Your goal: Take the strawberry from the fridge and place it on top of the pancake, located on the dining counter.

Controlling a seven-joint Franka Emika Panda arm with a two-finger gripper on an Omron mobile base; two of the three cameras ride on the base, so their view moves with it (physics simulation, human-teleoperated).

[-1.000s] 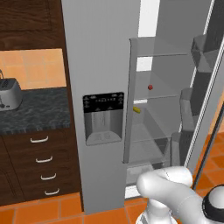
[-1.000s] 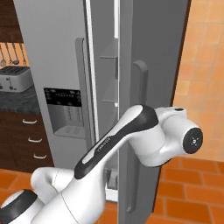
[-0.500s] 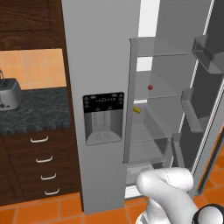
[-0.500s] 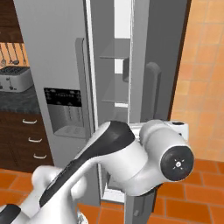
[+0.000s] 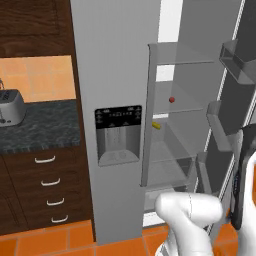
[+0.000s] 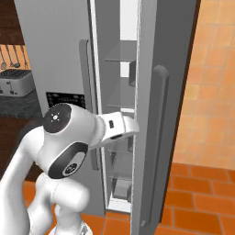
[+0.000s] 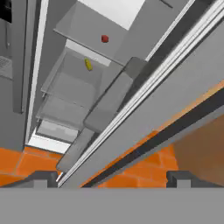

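Observation:
The fridge point(image 5: 115, 65) stands with its right door point(image 6: 158, 114) swung open. On a glass shelf inside lies the strawberry point(image 5: 171, 99), a tiny dark-red fruit, also high up in the hand view as the strawberry point(image 7: 104, 39). My gripper point(image 7: 111, 178) is open, its two fingertips wide apart with nothing between them. It hangs low in front of the open compartment, well short of the strawberry and beside the door's edge. The white hand point(image 6: 120, 127) reaches into the gap between the doors. The pancake and the dining counter are out of view.
A small yellow item point(image 5: 156, 125) lies one shelf below the strawberry. The open door's bins point(image 5: 235, 65) jut in on the right. To the left are a toaster point(image 5: 10, 107) on a black speckled counter point(image 5: 45, 125) and dark wood drawers point(image 5: 47, 190). The floor is orange tile.
The fridge's right door has swung wider open. My arm has swung down and across in front of the opening, and my fingers have spread apart.

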